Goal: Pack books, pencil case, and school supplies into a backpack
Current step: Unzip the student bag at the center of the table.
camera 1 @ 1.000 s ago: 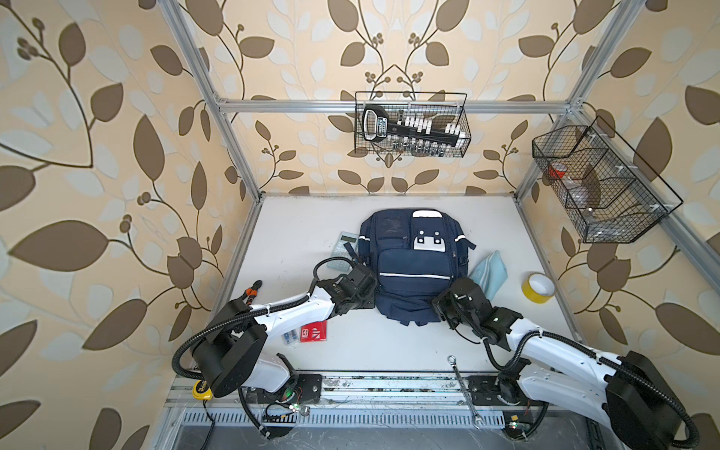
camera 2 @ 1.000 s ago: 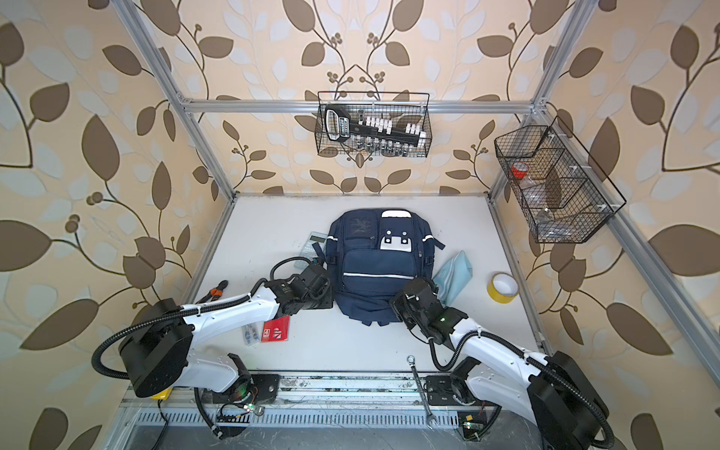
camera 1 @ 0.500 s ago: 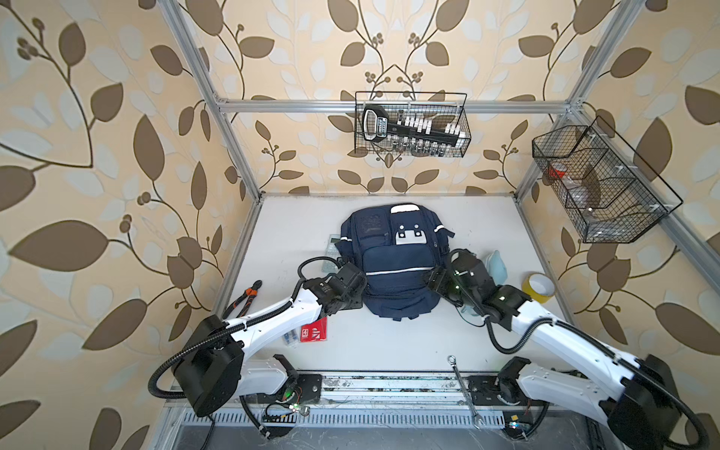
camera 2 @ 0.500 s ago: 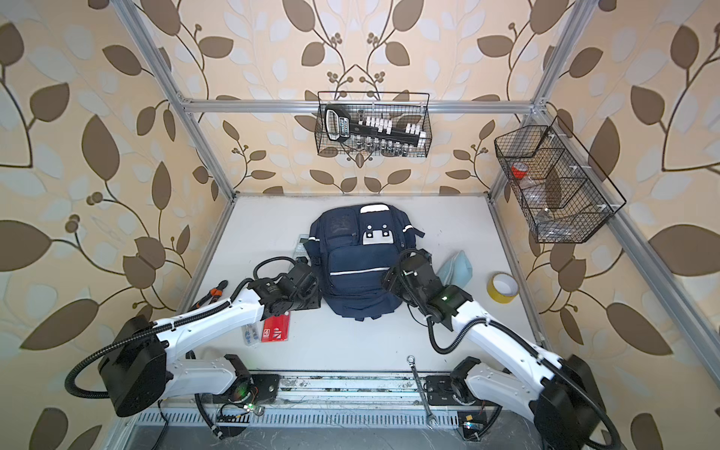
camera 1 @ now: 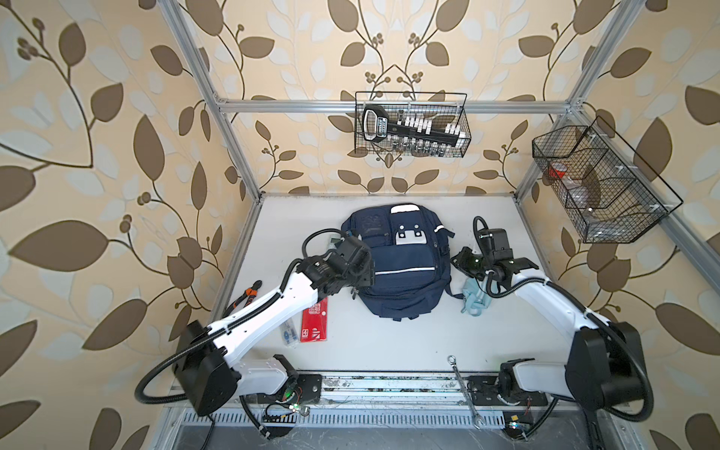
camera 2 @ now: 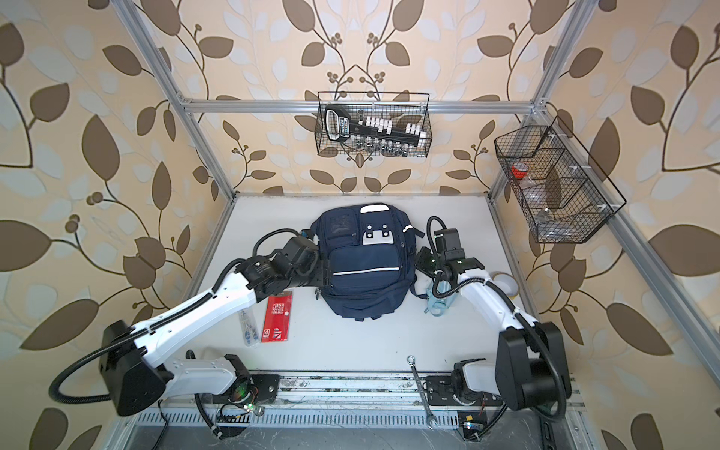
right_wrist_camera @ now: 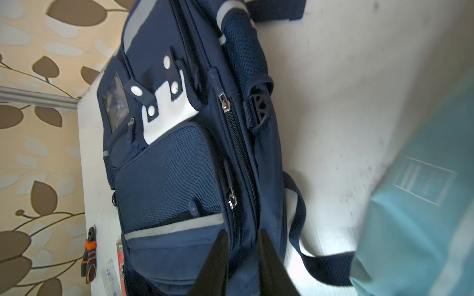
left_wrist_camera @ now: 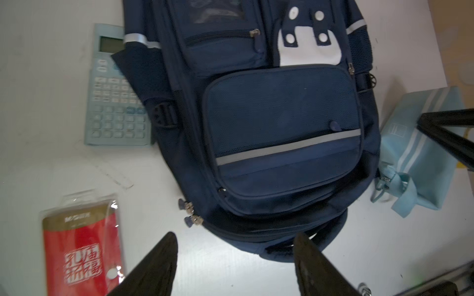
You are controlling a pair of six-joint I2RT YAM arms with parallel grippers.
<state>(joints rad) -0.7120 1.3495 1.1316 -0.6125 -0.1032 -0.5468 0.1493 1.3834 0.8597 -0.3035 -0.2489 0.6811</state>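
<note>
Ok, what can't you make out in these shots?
Calculator: backpack covers one side in the left wrist view; left arm mostly hides it in both top views.
Pencil case: blurred and cut off by the edge in the right wrist view.
Right gripper: unclear in the right wrist view whether it pinches the backpack.

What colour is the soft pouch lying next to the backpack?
The pencil case is pale teal with lighter stripes; the left wrist view shows it best.

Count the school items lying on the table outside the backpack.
4: calculator partly under the backpack's edge; red booklet and clear box side by side beside the left arm; teal pencil case by the right arm. More may be hidden.
</note>
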